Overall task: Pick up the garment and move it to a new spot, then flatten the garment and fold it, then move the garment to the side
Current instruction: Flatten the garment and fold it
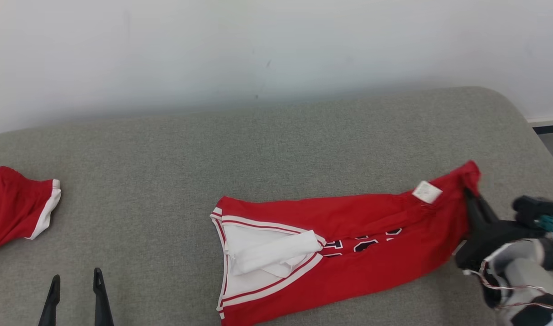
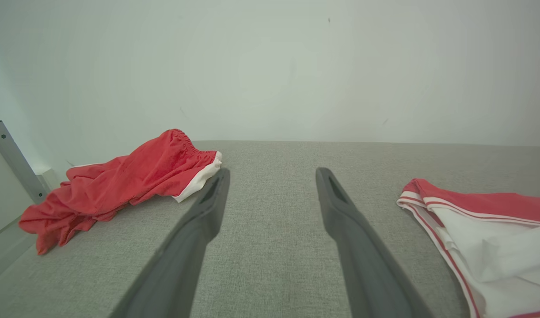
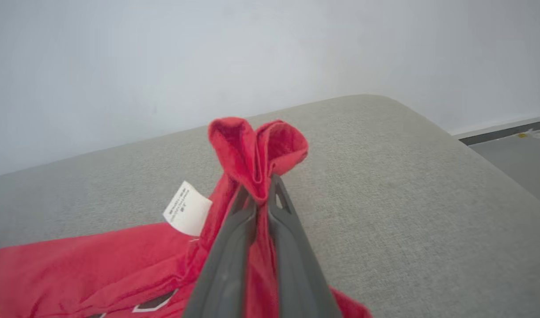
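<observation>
— Where do we have the garment [image 1: 349,244]?
— On the grey cushion [image 1: 258,149], with its long axis running from lower centre up towards the right edge. Our right gripper [image 1: 468,194] is pinched closed on its right-end corner.
— And our left gripper [image 1: 76,278]?
— At the lower left, fingers wide apart and holding nothing, well apart from the white-trimmed end.

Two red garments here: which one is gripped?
The red jersey with white V-neck trim, right of centre: the right pincer is shut on its bunched corner. The red shorts at far left lie free; the left pincer is open.
</observation>
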You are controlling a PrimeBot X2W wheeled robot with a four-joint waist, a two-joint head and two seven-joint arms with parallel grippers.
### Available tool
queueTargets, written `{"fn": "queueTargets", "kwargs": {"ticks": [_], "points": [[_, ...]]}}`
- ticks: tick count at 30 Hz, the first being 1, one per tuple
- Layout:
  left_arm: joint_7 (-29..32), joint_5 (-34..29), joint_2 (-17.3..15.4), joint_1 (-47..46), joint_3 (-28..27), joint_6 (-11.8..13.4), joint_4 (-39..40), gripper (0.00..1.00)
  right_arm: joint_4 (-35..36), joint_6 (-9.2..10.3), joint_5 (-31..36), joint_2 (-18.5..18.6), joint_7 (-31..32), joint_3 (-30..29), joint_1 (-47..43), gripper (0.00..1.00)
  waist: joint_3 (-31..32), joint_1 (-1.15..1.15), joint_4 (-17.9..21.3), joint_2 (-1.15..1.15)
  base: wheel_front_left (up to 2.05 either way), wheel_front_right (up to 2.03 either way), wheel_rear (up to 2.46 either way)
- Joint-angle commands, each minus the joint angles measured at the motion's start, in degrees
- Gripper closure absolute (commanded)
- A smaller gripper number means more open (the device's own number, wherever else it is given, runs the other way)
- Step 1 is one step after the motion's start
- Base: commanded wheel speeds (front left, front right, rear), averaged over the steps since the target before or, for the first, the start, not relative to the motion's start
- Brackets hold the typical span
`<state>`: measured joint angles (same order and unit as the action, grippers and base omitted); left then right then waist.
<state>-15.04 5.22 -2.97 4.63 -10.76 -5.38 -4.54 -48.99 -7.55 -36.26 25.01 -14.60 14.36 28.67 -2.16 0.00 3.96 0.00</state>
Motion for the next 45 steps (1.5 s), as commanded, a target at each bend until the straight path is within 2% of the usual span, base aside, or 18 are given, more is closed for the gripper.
{"fn": "queueTargets", "kwargs": {"ticks": [1,2,5,11,17,21,26,32,41,42,43,45], "points": [[-0.2,0.1,0.1,0.7,-0.1,0.2,0.0,0.0,1.1,0.14,0.1,-1.0,0.2,0.7,0.1,1.0,0.1,0.0,0.2,0.0,0.0,0.0,0.0],[-0.2,0.3,0.1,0.7,0.2,0.3,-0.1,0.0,4.0,0.14,0.4,-2.7,1.0,2.4,-0.5,1.0,0.3,0.0,0.3,0.0,0.0,0.0,0.0],[-0.2,0.4,0.1,0.5,0.6,0.3,-0.2,0.0,7.0,0.14,0.4,-4.0,2.1,4.0,-0.9,1.0,0.3,0.0,0.1,0.0,0.0,0.0,0.0],[-0.2,0.8,0.1,-1.0,1.6,0.1,-0.9,0.0,15.5,0.14,0.3,-9.7,5.6,8.8,-2.0,1.0,0.0,0.0,-1.6,0.0,0.0,0.0,0.0],[-0.2,0.9,0.1,-1.9,2.6,0.1,-1.7,0.0,19.4,0.14,1.3,-15.3,8.3,12.2,-2.3,1.0,-0.3,0.0,-3.8,0.0,0.0,0.0,0.0],[-0.2,0.9,0.1,-3.2,3.1,-0.4,-2.7,0.0,18.3,0.14,2.2,-18.6,8.9,13.4,-1.2,1.0,-0.8,0.0,-5.7,0.0,0.0,0.0,0.0],[-0.2,1.2,0.1,-4.4,4.6,-0.6,-3.7,0.0,15.0,0.14,2.1,-21.1,8.7,15.4,-0.4,1.0,-1.3,0.0,-7.8,0.0,0.0,0.0,0.0],[-0.2,1.8,0.1,-5.3,5.9,-0.4,-4.5,0.0,8.7,0.14,1.8,-22.2,7.5,17.1,1.2,1.0,-1.9,0.0,-9.6,0.0,0.0,0.0,0.0],[-0.2,2.3,0.1,-6.5,6.1,-0.8,-5.6,0.0,2.9,0.14,-4.6,-22.3,2.8,23.4,4.2,0.98,-2.4,0.0,-9.8,0.0,0.0,0.0,0.0],[-0.2,2.3,0.1,-6.6,6.3,-0.8,-5.7,0.0,2.2,0.14,-5.0,-22.3,2.4,24.0,4.5,0.62,-2.3,0.0,-9.9,0.0,0.0,0.0,0.0],[-0.2,2.2,0.1,-6.6,6.4,-0.8,-5.8,0.0,1.8,0.14,-5.8,-22.3,2.0,24.7,4.8,0.0,-2.3,0.0,-10.0,0.0,0.0,0.0,0.0],[-0.2,2.1,0.1,-6.6,6.3,-0.9,-5.8,0.0,1.5,0.14,-6.4,-22.3,1.3,26.1,5.3,0.0,-2.2,0.0,-10.0,0.0,0.0,0.0,0.0]]}}
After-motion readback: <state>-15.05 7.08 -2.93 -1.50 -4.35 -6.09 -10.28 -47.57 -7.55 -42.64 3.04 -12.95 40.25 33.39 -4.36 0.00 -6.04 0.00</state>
